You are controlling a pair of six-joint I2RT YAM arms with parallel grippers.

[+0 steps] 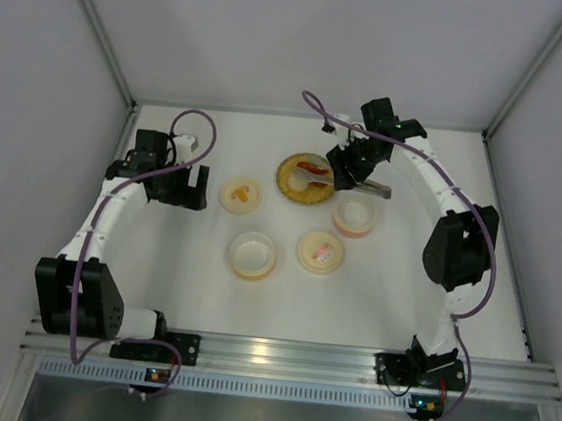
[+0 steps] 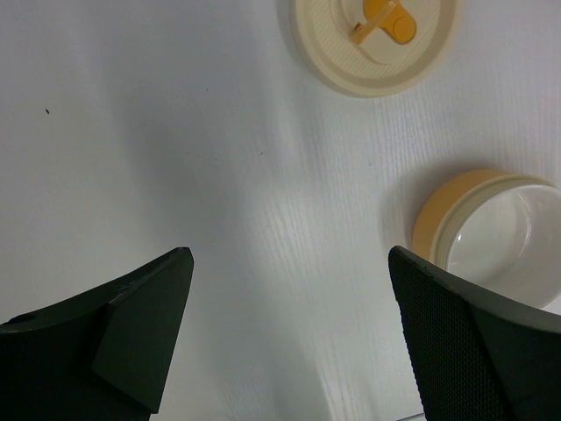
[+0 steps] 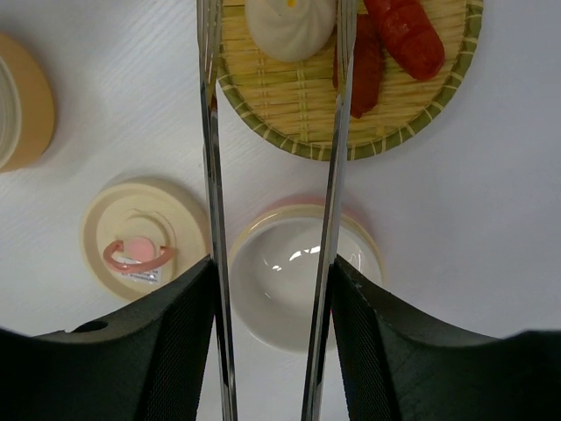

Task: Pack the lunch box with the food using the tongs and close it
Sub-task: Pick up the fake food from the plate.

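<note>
My right gripper (image 3: 272, 263) (image 1: 349, 167) is half open and opening, with the tongs' silver arms between its fingers. The arms reach out over the woven plate (image 3: 289, 114) (image 1: 286, 183). The cream-white ball (image 3: 289, 26) lies between the spread arms. Two red sausage pieces (image 3: 403, 35) lie just right of the right arm. Directly under the gripper stands the lunch box's pink bowl (image 3: 302, 272) (image 1: 354, 216), uncovered and with nothing in it. My left gripper (image 2: 289, 254) (image 1: 185, 188) hangs open over bare table at the left.
An orange bowl (image 1: 252, 254) (image 2: 491, 232) stands uncovered near the table's middle. The lid with an orange mark (image 1: 240, 195) (image 2: 377, 39) lies left of the plate. The lid with a pink mark (image 1: 320, 252) (image 3: 140, 250) lies beside the pink bowl.
</note>
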